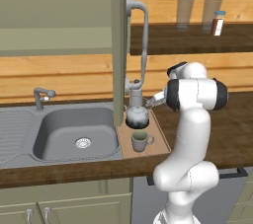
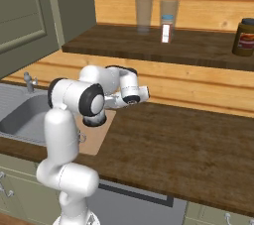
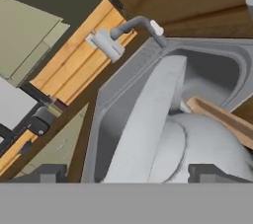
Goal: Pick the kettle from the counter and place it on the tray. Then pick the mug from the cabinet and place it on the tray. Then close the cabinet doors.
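The silver kettle (image 1: 137,115) stands at the far end of the pale wood tray (image 1: 159,130), which lies on the dark wood counter (image 1: 232,134) beside the sink. The grey mug (image 1: 141,140) stands upright on the tray's near end. My gripper (image 1: 152,100) hovers just right of the kettle's top, pointing left. In the hand view the gripper (image 3: 129,174) is open, its tips wide apart, with the kettle's (image 3: 202,144) rounded body close in front. A cabinet door (image 1: 118,45) hangs open edge-on above the tray, its bar handle (image 1: 144,35) reaching down near the kettle. The open cabinet (image 1: 197,38) lies behind.
The grey sink (image 1: 74,129) and faucet (image 1: 42,94) lie left of the tray. A small jar (image 1: 217,23) stands on the wall shelf. Two glasses, a shaker (image 2: 166,30) and a brown jar (image 2: 245,35) stand on the shelf in the right base view. Bare counter (image 2: 188,140) stretches right.
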